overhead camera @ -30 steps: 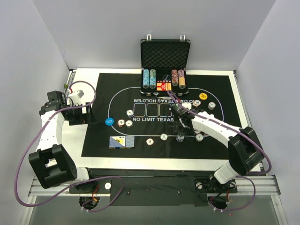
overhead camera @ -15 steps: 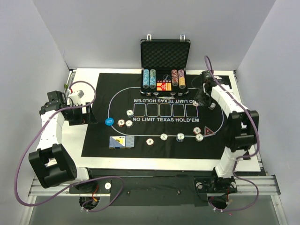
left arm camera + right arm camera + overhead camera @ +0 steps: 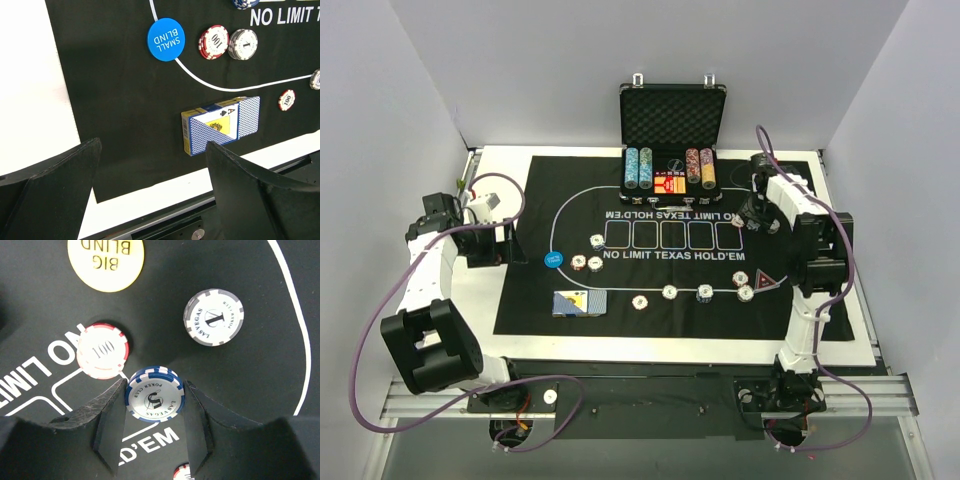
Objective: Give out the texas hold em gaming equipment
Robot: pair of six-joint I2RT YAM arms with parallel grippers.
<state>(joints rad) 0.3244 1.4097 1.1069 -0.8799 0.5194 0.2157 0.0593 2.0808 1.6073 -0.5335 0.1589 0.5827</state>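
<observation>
Over mat [image 3: 525, 300] left edge, above worktop [image 3: 480, 290]: left fingers [image 3: 502, 246] spread wide, empty, likely idling out of the working arm's way. On mat's near-left part: boxed card deck [image 3: 220, 124], with blue small-blind disc [image 3: 165, 39] farther in. At mat's right end: right fingers [image 3: 752, 216] closed snug against blue chip [image 3: 155, 396], apparently gripping it; lifted or resting, unclear. Just beside: red 100 chip [image 3: 102, 351], grey chip [image 3: 213, 316], yellow big-blind disc [image 3: 106, 260]. Probably building that seat's stake.

Matt black cloth mat [image 3: 210, 265], smooth plastic blue chip [image 3: 154, 397], foam-lined case [image 3: 672, 115]
</observation>
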